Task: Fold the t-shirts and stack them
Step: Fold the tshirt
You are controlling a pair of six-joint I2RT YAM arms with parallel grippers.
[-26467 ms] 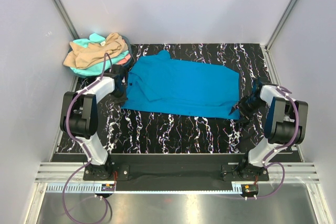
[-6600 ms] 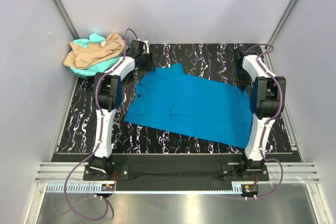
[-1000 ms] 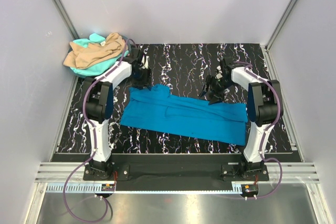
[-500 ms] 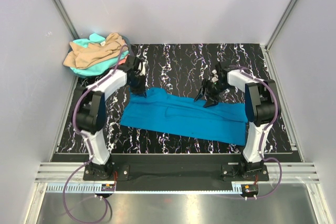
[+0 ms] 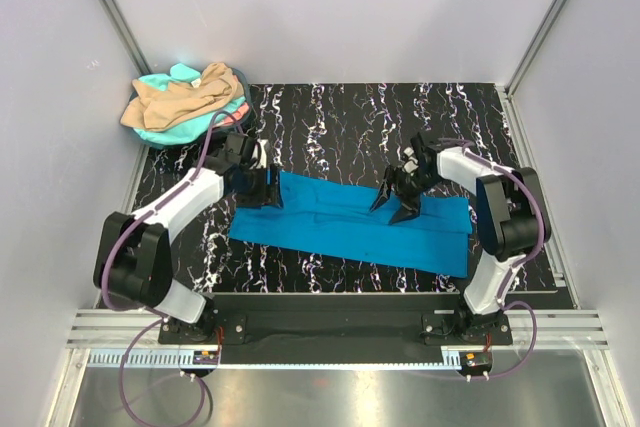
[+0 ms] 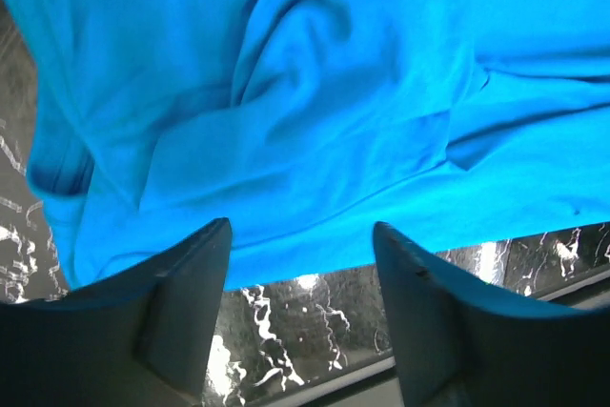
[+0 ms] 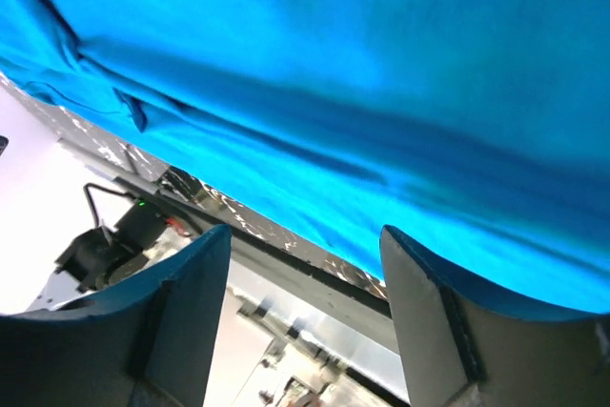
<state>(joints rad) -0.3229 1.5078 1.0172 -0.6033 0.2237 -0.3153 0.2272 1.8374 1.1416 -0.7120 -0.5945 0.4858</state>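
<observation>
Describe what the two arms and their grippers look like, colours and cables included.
The left arm and right arm both have white link shells between bulky black joints. A thin purple cable loops along each, down to its base. The left gripper and right gripper are black. The wrist views show their fingers as dark, blunt wedges without visible markings.

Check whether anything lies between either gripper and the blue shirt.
Nothing visible does. The left gripper and right gripper, both open, hang directly over the blue shirt, with bare cloth beneath them.
</observation>
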